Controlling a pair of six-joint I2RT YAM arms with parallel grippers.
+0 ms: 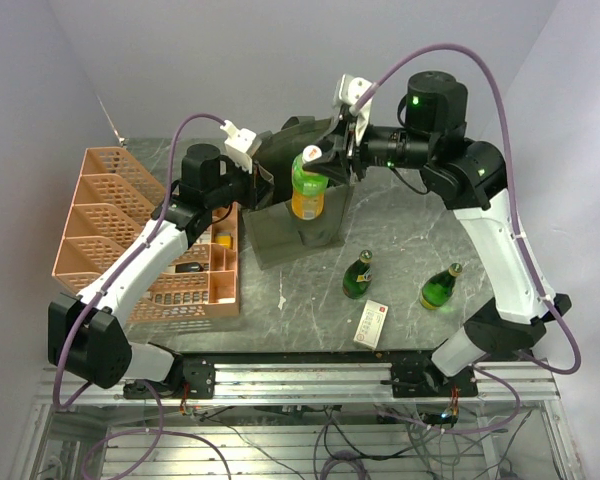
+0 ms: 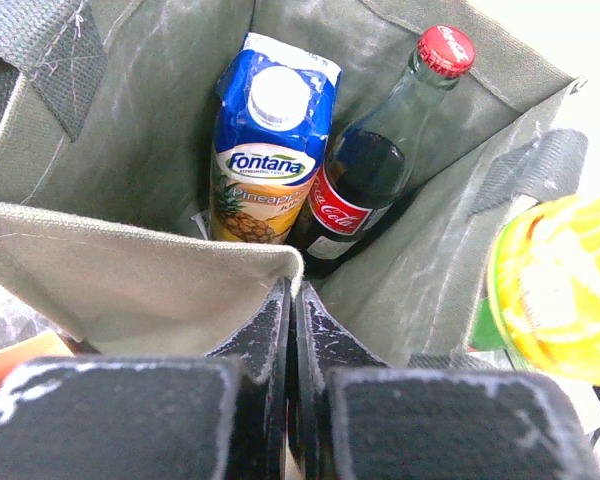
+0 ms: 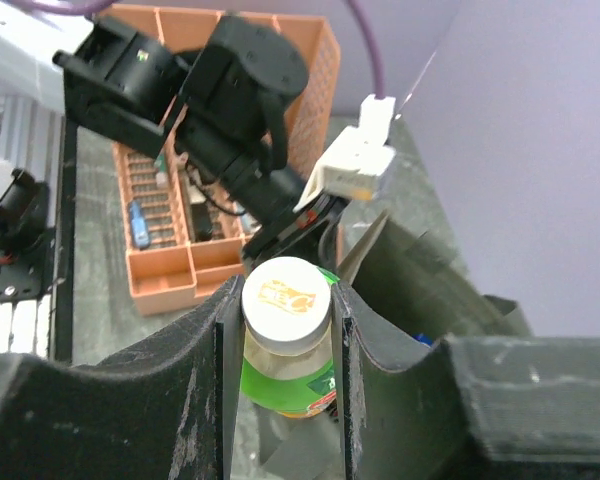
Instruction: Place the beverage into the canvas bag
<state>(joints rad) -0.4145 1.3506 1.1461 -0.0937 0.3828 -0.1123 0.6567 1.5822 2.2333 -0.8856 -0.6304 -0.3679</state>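
Observation:
The beverage (image 1: 308, 188) is a bottle of orange drink with a green label and a white cap (image 3: 285, 303). It hangs upright over the open mouth of the olive canvas bag (image 1: 315, 235), held by the cap in my shut right gripper (image 3: 284, 296). My left gripper (image 2: 295, 290) is shut on the bag's near rim (image 2: 180, 240), at the bag's left side in the top view. Inside the bag stand a blue Fontana pineapple juice carton (image 2: 270, 140) and a Coca-Cola bottle (image 2: 365, 175). In the left wrist view the held bottle (image 2: 560, 290) shows just outside the bag's right wall.
A salmon-pink lattice crate (image 1: 130, 215) sits left of the bag, under my left arm. Two small green glass bottles (image 1: 357, 275) (image 1: 440, 288) stand on the grey table in front of the bag. A white and red box (image 1: 371, 323) lies near the front edge.

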